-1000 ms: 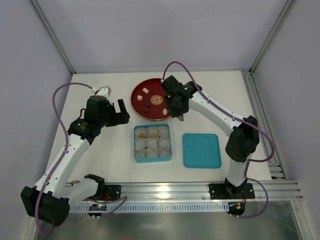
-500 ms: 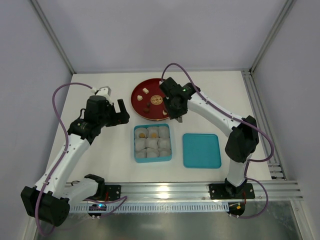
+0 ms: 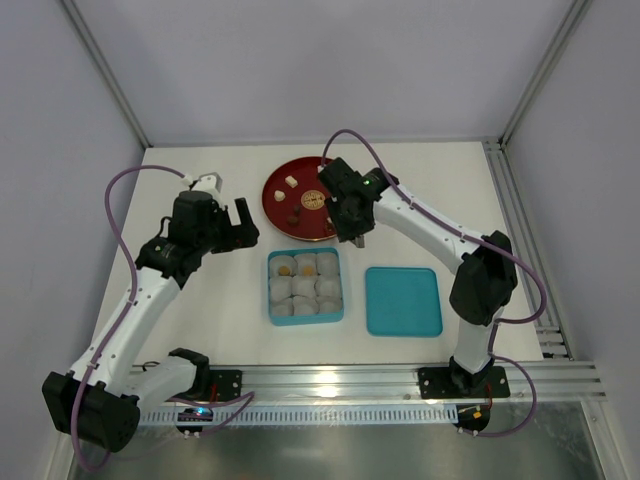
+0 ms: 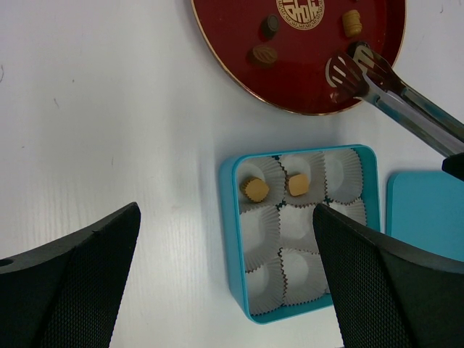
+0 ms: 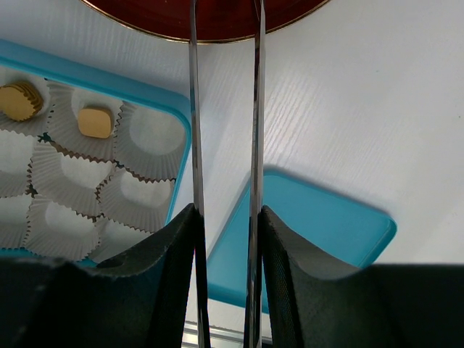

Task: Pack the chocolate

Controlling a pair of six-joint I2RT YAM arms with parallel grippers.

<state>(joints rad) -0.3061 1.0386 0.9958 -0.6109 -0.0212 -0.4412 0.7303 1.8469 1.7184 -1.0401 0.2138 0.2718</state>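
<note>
A red plate (image 3: pixel 283 196) carries loose chocolate pieces: a tan one (image 4: pixel 352 22), a dark round one (image 4: pixel 270 27) and a brown oblong one (image 4: pixel 264 54). A teal box (image 3: pixel 272 290) of paper cups holds two tan chocolates (image 4: pixel 254 189) (image 4: pixel 297 184) in its far row. My right gripper (image 3: pixel 348 216) is shut on metal tongs (image 4: pixel 377 83), whose slightly parted tips rest over the plate's near right edge. In the right wrist view the gripper (image 5: pixel 225 217) squeezes both tong arms; the tips are out of frame. My left gripper (image 3: pixel 243 225) is open and empty, left of the box.
A teal lid (image 3: pixel 403 301) lies flat to the right of the box. A white piece (image 3: pixel 290 181) sits at the far left of the plate. Walls enclose the table at the left, back and right. A rail runs along the near edge.
My right gripper has barely moved with the tongs. The left arm has not moved.
</note>
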